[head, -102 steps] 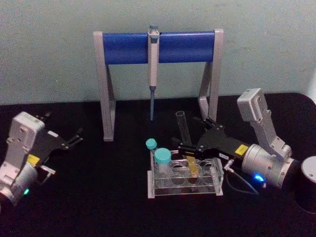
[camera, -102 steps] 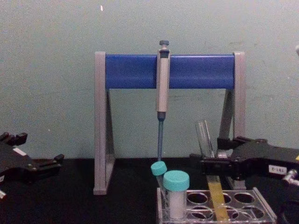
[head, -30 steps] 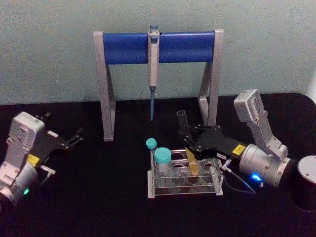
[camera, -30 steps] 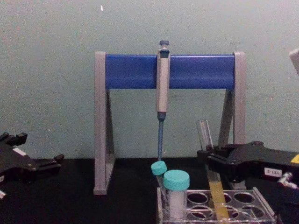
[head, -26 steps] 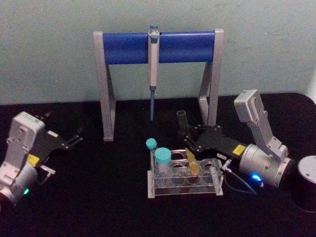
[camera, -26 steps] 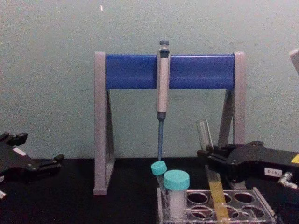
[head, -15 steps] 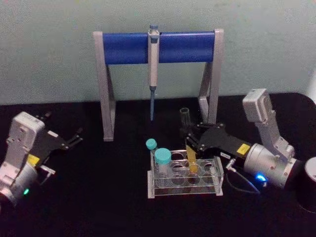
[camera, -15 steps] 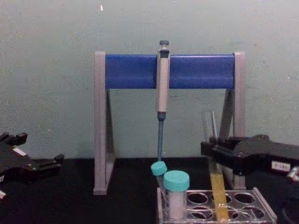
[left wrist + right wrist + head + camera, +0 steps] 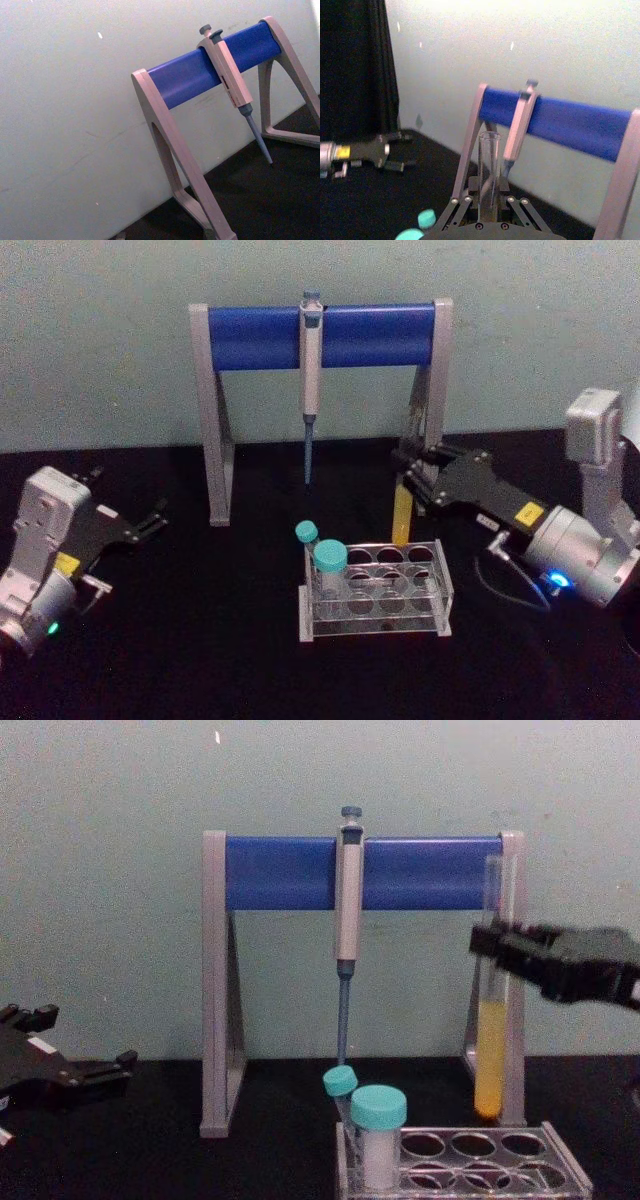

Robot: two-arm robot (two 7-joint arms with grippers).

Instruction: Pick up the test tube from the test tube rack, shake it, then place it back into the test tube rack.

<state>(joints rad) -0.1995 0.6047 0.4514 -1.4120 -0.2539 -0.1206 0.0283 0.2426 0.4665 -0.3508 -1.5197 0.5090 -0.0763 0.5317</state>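
Above rack (image 9: 372, 628), newly raised: tube (image 9: 402, 518), claw (image 9: 410, 472)

Right black gripper (image 9: 405, 472) raised, jaws clamped on slim clear glass test tube (image 9: 402, 515). Left black gripper (image 9: 128, 492) parked low, fingers apart.

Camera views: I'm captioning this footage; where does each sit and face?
Head view: high, looking forward-down at the test tube rack; left end effector parked, right end effector gripping the test tube.
Chest view: lower, looking level at the pipette stand; both end effectors at its edges.
Left wrist view: on the left arm, facing the stand.
Right wrist view: on the right arm, along the tube.
Shared by head and chest: the lifted tube.
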